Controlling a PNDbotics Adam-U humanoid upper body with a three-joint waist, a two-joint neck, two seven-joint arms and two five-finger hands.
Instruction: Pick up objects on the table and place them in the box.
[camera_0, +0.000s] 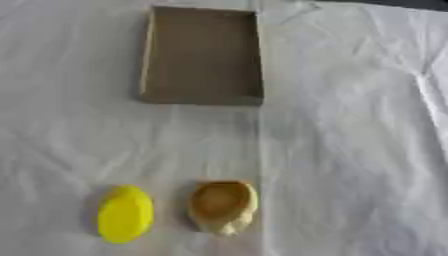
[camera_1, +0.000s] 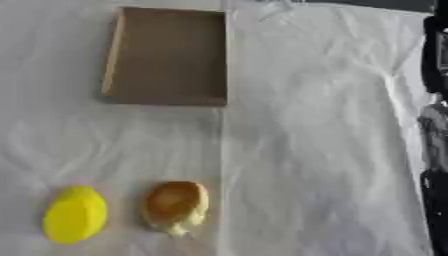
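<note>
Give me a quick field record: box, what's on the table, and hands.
box: brown cardboard box, far side of the table, open top, nothing visible inside
yellow object: oval yellow object, near side, left of the tan one
tan object: brownish rounded object, near side, apart from the yellow one
surface: wrinkled white cloth
hands: neither hand identifiable; dark robot part at right edge

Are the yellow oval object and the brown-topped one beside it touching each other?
Apart. The left eye view shows a plain strip of white cloth between the yellow oval object and the brown-topped object; the right eye view shows the same gap.
</note>
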